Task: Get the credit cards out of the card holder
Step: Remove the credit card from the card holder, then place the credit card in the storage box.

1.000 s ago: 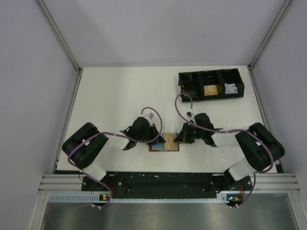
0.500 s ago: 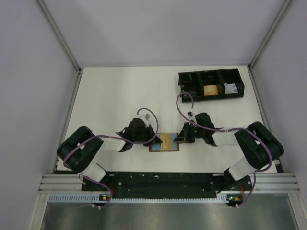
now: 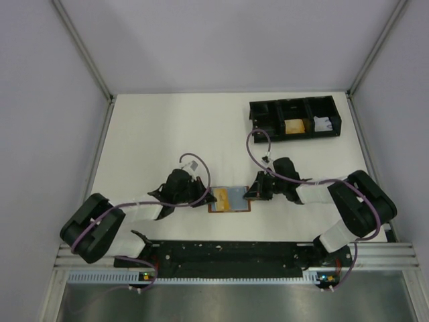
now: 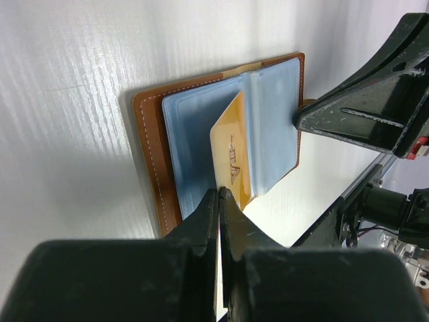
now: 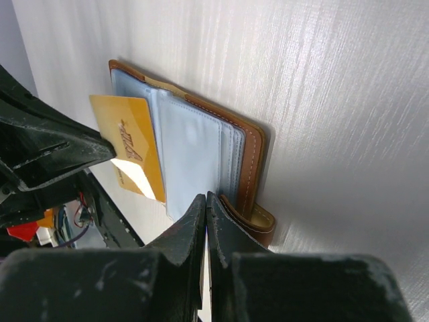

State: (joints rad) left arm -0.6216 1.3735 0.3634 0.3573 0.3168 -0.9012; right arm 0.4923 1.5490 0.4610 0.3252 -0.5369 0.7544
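Card holder, one only, lies opened flat on the white tabletop near its front edge, between the two tools; brown cover underneath, pale blue plastic sleeves facing up. One gold credit card shows, lifted at a slant out of the sleeves toward the left side. The left tool is at the holder's left end, its jaws closed on the near edge of that card. The right tool is at the opposite end, jaws pressed together with no gap, tips resting on the holder's edge just beside the small brown closure tab; whether it pinches any leather cannot be told. One black tray with three compartments sits well apart at the far right of the tabletop, with something tan in the middle compartment and something white in the right one. Pale grey panels close the space on three sides, with metal posts at the corners.
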